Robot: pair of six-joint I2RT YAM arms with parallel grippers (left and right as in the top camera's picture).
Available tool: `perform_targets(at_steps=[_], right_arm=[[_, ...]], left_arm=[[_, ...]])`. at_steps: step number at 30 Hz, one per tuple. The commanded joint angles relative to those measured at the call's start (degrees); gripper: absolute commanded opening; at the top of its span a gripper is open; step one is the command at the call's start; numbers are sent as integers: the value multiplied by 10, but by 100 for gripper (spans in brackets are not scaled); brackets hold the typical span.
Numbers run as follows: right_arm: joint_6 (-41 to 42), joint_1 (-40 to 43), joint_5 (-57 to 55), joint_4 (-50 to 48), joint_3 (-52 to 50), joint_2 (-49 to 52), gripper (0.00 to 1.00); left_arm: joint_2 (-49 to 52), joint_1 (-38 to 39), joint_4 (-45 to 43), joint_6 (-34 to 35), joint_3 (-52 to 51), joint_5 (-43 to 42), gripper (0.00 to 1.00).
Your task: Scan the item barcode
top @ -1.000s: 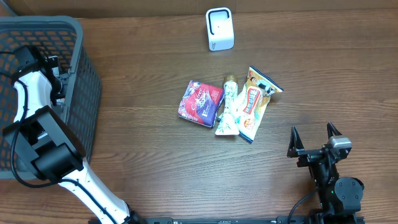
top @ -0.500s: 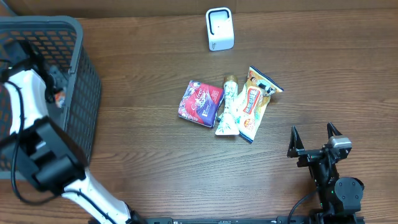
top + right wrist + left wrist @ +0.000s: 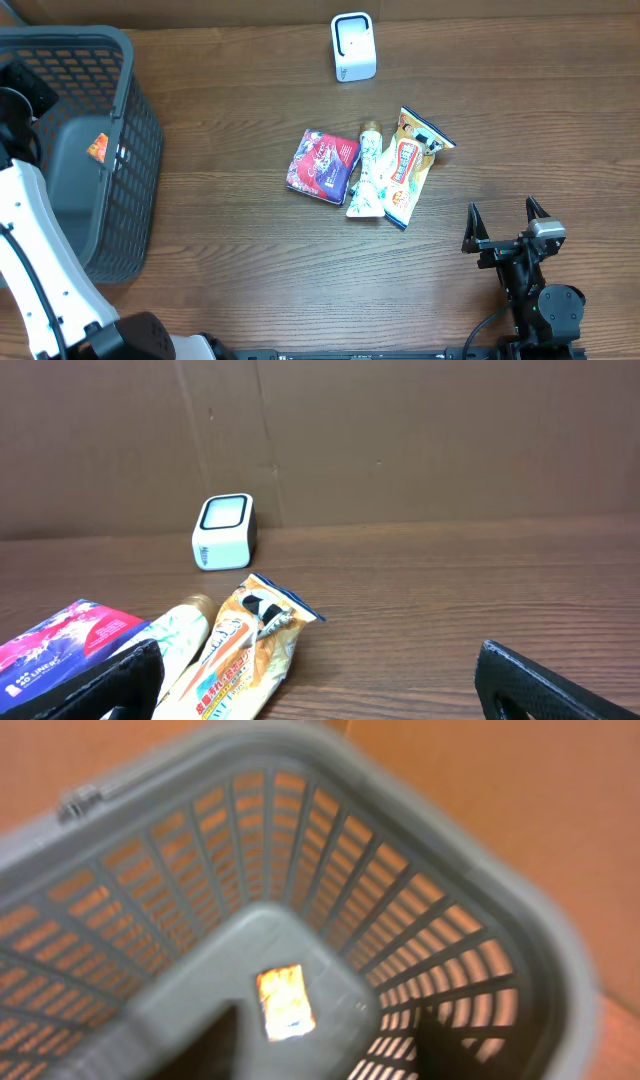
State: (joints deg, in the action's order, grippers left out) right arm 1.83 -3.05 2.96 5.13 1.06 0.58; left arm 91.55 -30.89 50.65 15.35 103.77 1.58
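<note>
Nearest the robot, the right gripper (image 3: 502, 207) is hovering low over the dark wooden table (image 3: 250, 260) with its jaws standing wide apart and nothing between them. Its own camera is showing only the two black finger ends at the bottom corners.

Beyond it, three items are lying side by side at the table's middle: a red-and-blue foil pouch (image 3: 322, 165), a pale green-and-white tube-shaped packet (image 3: 366, 178) touching it, and an orange-and-yellow snack wrapper (image 3: 410, 165) overlapping the tube's right edge. The right wrist view is catching printed lettering on the wrapper (image 3: 245, 655) that the overhead camera is blurring out.

At the left, the grey plastic lattice basket (image 3: 140, 120) is sitting on the table. A small orange packet (image 3: 97, 148) is lying flat on its floor. The left gripper (image 3: 332, 1040) is hanging above the basket and looking down at a slant – its fingers are showing as two blurred dark shapes held apart, gripping nothing, with the packet (image 3: 280, 1002) lying free between them. From overhead the white left arm is visible, but its jaws are not.

Farthest back, the white box-shaped barcode scanner (image 3: 353, 46) is standing upright – well apart from every item – just before a brown cardboard wall (image 3: 400, 440).
</note>
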Motion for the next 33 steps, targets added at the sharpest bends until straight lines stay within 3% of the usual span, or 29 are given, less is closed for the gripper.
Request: perform_targets(at_steps=[1,11,21,26,33], right_arm=[[-2,-2,-3,-5,-6,-4,100],[-2,-2,-3,-5,-6,-4,100],[-2,-2,-3,-5,-6,-4,100],[-2,-2,-3,-5,-6,-4,100],[-2,-2,-3,-5,-6,-4,100]], left_arm=[[65,-3,5,10,-5,11,63],[212,-3,1,10,-5,2,71],[315,-1,-17,10,-5,-13,61],[347,2,-17,10,-5,-29,60],[371,2,-14,10,-5,-29,51]])
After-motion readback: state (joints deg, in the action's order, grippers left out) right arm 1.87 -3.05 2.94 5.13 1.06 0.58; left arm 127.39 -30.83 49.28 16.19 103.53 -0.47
